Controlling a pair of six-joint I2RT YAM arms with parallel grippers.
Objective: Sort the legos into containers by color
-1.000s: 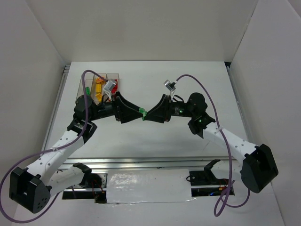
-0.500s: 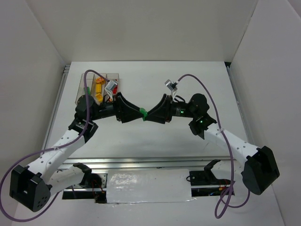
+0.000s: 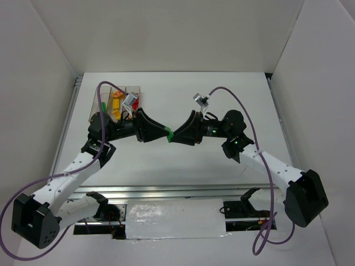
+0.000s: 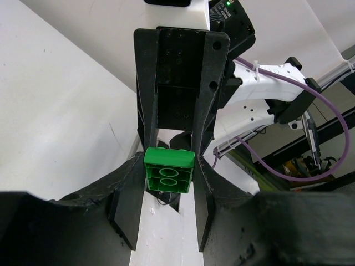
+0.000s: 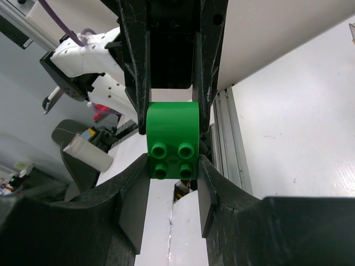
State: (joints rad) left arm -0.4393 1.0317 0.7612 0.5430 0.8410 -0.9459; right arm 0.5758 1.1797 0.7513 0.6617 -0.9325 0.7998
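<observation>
Lego [image 3: 168, 133], one green, in left claw [image 4: 168, 166], right claw [image 5: 173, 165], three containers [image 3: 133, 87]

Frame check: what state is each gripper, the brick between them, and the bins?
left gripper: shut on green brick
right gripper: shut on green brick
green brick: gripped by both grippers, above the table
containers: upright, yellow bricks and red brick in separate compartments
</observation>
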